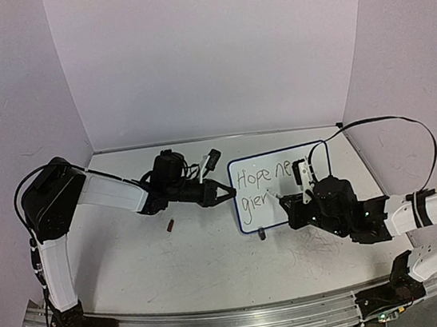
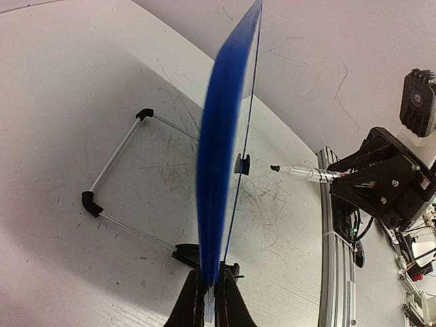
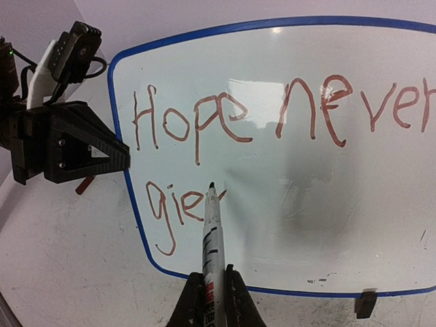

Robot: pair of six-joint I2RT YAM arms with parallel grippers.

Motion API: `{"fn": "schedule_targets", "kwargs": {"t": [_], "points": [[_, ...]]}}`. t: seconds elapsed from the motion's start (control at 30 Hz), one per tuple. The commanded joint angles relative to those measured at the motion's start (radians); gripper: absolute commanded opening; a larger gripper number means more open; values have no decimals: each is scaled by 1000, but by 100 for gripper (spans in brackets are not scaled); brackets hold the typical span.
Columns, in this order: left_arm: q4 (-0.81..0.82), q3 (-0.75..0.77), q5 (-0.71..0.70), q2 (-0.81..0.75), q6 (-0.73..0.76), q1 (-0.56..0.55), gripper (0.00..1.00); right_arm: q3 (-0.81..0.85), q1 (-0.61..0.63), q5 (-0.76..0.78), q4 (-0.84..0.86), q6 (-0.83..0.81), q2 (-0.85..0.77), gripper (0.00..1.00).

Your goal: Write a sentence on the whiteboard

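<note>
The whiteboard (image 1: 259, 217) stands upright right of centre, with a blue frame and black clip feet. The sentence (image 3: 272, 116) is in reddish-brown marker: "Hope never" on the top line, "gie" and a short stroke below. My left gripper (image 1: 227, 195) is shut on the board's left edge; in the left wrist view (image 2: 211, 293) the board (image 2: 221, 136) is edge-on between the jaws. My right gripper (image 3: 212, 286) is shut on a white marker (image 3: 211, 231), whose tip sits at the board just right of "gie". It also shows in the top view (image 1: 288, 205).
A small dark red cap (image 1: 170, 225) lies on the scuffed table left of the board. The board's white wire stand (image 2: 116, 157) reaches out behind it. An aluminium rail (image 1: 223, 320) runs along the near edge. White walls close the back and sides.
</note>
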Motion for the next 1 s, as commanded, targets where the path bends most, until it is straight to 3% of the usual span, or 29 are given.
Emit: {"fn": "schedule_targets", "kwargs": {"t": [0.0,0.97], "points": [[-33,-12,-15,-55,13,9,0,21,5,23,31,-8,0,0],[-33,-13,-14,-57,11,9,0,31,5,28,58,-17,35,0]]}}
